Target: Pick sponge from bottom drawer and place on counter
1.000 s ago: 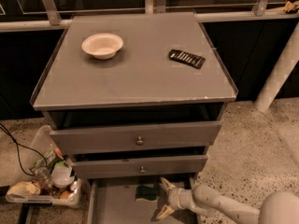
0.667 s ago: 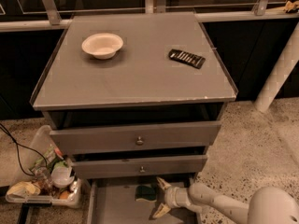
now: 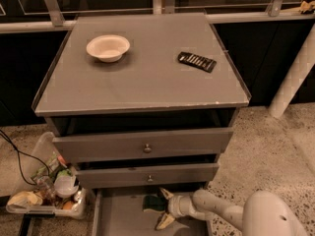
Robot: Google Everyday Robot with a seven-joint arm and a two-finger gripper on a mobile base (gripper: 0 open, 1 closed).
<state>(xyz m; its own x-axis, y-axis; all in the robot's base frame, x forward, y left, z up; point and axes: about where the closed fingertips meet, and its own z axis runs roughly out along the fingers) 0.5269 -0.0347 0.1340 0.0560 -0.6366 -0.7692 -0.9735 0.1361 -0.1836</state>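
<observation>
The sponge (image 3: 152,203) lies on the floor of the bottom drawer (image 3: 120,216), which is pulled out at six o'clock in the view. Only its dark green face shows clearly. The end effector (image 3: 161,208) is at the sponge's three o'clock, inside the same drawer. Its fingers are spread wide, one tip past the sponge's far edge and the other toward five o'clock, gripping nothing. Whether either tip touches the sponge I cannot tell. The pale arm (image 3: 216,211) comes in from four o'clock. Above, the two upper drawers (image 3: 142,144) stand slightly ajar. On the counter (image 3: 142,85) a white bowl (image 3: 108,47) sits at ten o'clock and a flat black ridged object (image 3: 197,61) at two o'clock, well apart.
</observation>
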